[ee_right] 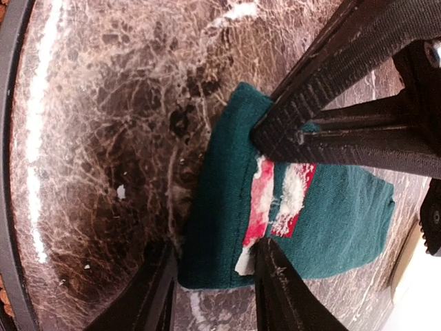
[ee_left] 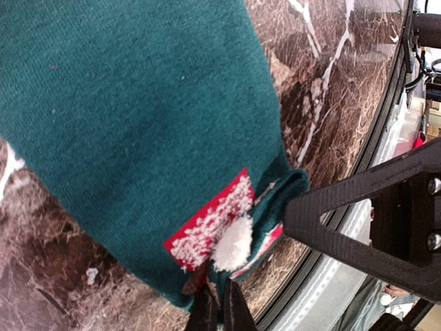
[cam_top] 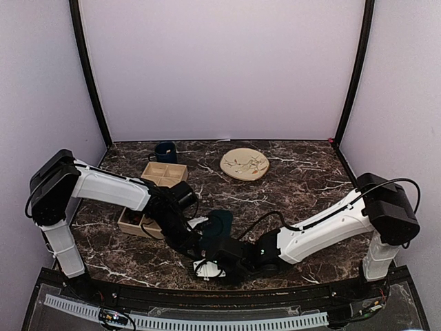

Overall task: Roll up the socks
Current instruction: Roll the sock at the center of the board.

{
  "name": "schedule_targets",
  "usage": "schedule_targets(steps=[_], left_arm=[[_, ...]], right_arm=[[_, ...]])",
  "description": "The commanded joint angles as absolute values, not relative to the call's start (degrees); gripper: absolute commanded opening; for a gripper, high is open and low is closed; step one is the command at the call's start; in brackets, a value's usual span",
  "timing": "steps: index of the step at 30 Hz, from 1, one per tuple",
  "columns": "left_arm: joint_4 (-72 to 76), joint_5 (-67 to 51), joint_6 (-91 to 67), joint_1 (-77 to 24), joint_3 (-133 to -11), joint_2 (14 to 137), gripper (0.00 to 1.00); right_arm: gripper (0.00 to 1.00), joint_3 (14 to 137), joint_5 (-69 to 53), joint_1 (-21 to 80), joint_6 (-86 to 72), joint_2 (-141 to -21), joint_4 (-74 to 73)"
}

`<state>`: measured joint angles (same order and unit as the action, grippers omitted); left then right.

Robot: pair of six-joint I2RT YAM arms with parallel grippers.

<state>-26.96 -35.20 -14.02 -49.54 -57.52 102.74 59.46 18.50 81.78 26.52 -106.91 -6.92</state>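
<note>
Knit teal sock (ee_left: 138,124), fuzzy red-white patch (ee_left: 210,224), on veined marble table (ee_right: 103,138).

The left arm (cam_top: 110,187) and right arm (cam_top: 331,224) meet over a dark teal sock (cam_top: 222,221) at the middle of the table's (cam_top: 310,179) near edge; mug (cam_top: 165,150), wooden trays (cam_top: 164,174) and plate (cam_top: 244,164) stand farther back.

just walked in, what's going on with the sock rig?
Both arms are on the teal sock, near the front edge of the table. The left fingers are pinched shut on the end with the red-and-white patch. The right fingers are open, straddling that same end. The sock isn't rolled up yet.
</note>
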Motion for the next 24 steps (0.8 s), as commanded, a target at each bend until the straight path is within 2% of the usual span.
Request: schedule_targets(steps=[1,24], left_arm=[[-29.33,-36.55,-12.35,-48.72,-59.04,103.35,0.0],[-31.67,-38.29,-10.42,-46.87,-60.48,103.89,0.0]], right_arm=[[0.36,60.93,17.15,81.23,27.93,-107.58,-6.36],[0.29,62.78,14.24,78.09,24.19,-110.93,-13.26]])
